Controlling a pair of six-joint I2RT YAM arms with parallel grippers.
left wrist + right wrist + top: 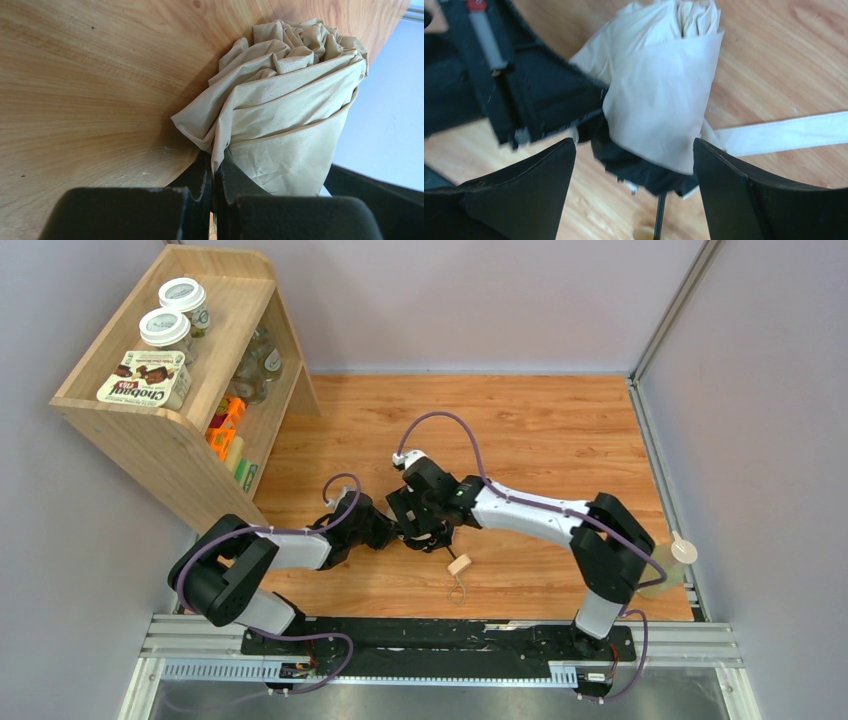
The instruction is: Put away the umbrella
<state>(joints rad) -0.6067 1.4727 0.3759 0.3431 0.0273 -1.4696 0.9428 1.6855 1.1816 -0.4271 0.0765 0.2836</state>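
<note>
The umbrella's pale beige canopy (290, 100) lies bunched on the wooden table. My left gripper (215, 162) is shut on a fold of its fabric. In the top view the left gripper (385, 530) and right gripper (425, 525) meet at the table's middle and hide the canopy. The cream handle (459, 565) with its thin cord lies just in front of them. My right gripper (634, 142) is open, its fingers (549, 170) standing either side of the canopy (659, 95). The black shaft (659, 215) runs out below it. A beige strap (784, 132) trails right.
A wooden shelf unit (175, 435) stands at the back left, with two lidded jars (165, 330) and a Chobani box (145, 378) on top and items inside. A pale bottle (675, 560) stands at the table's right edge.
</note>
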